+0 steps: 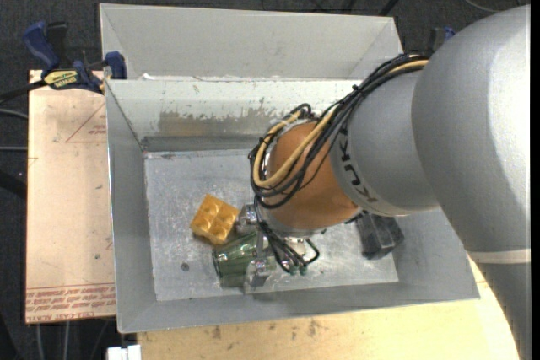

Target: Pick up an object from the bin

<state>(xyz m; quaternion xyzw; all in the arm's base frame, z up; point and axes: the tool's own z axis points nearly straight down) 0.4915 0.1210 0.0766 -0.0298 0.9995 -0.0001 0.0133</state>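
**Bin entry: gripper low over green item, front of bin**

Container. Grey metal bin (126, 181), sloped walls, flat scuffed floor. Contents few and spread apart, no heap.

Item 1. Green object (232, 259), crumpled or ribbed, kind not certain. It lies on the floor near the front wall, left of centre. It is the thing nearest the gripper and appears to touch it, so it is judged the likely candidate for the pick.

Item 2. Yellow block (213, 219), studded on top like a toy brick. It lies just behind and to the left of the green object, close to it but seemingly apart. It sits near enough to be nudged if the gripper shifts that way.

Item 3. Dark grey object (380, 236), blocky, at the right of the floor. It is partly under the arm and well apart from the other two.

Robot. Arm (472, 122) enters from the right and angles steeply down. The orange cover (299, 173) and looped cables (287, 156) at the wrist hide much of what lies beneath. Gripper (263, 255) is low in the bin, at the right end of the green object.

Jaw state. Cannot be told, because the wrist blocks the view of the tip. Whether the green object is held is also not visible.

Progress, as judged. The gripper is down at floor level, so the step appears to be the grasp itself. Nothing is lifted.
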